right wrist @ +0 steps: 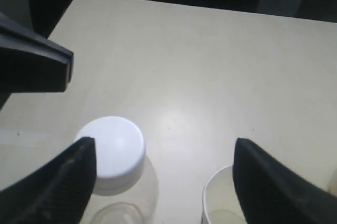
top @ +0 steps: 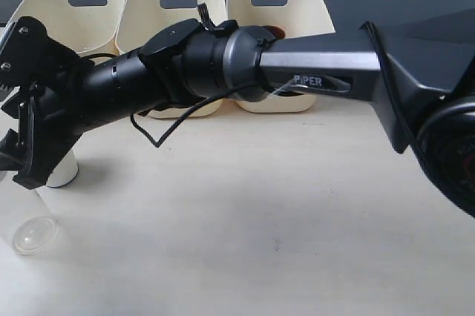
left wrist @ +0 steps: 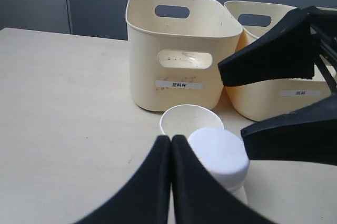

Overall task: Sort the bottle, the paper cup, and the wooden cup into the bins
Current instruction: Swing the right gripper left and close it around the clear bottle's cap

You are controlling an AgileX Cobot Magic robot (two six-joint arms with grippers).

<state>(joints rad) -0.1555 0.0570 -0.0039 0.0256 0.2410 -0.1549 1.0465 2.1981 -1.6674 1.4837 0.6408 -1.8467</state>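
The clear plastic bottle with its white screw cap (right wrist: pixel 113 153) and the white tapered paper cup (left wrist: pixel 190 121) stand unsorted at the exterior view's lower left; the right gripper (right wrist: pixel 163 176) hangs spread above them, the left gripper (left wrist: pixel 171 153) clenched empty.

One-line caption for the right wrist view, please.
Open right gripper poised above the white screw cap of the clear plastic bottle, white paper cup alongside on the pale table.
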